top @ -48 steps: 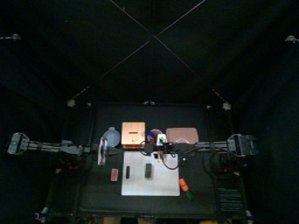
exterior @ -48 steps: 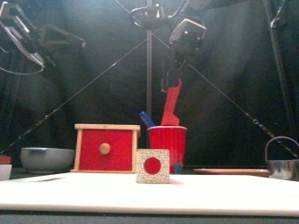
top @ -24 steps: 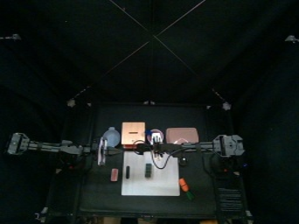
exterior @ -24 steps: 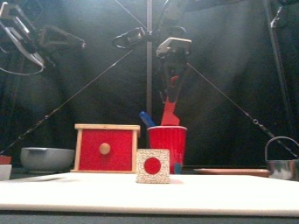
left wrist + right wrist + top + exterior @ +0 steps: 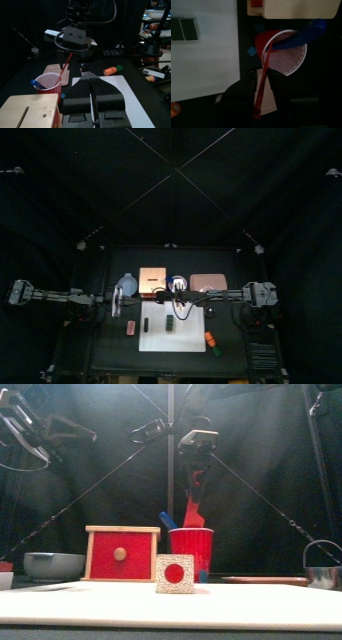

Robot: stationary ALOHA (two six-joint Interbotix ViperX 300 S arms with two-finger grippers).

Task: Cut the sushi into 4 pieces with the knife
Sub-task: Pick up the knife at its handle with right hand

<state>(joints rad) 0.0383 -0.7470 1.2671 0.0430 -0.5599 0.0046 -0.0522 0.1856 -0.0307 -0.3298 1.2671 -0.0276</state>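
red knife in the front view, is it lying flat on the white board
No, the red knife stands upright in the red cup, with the right gripper's open fingers around it.

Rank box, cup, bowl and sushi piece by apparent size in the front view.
1. box, clearly largest
2. cup
3. bowl and sushi piece look about alike. The sushi piece stands nearer the camera, so I won't rank them.
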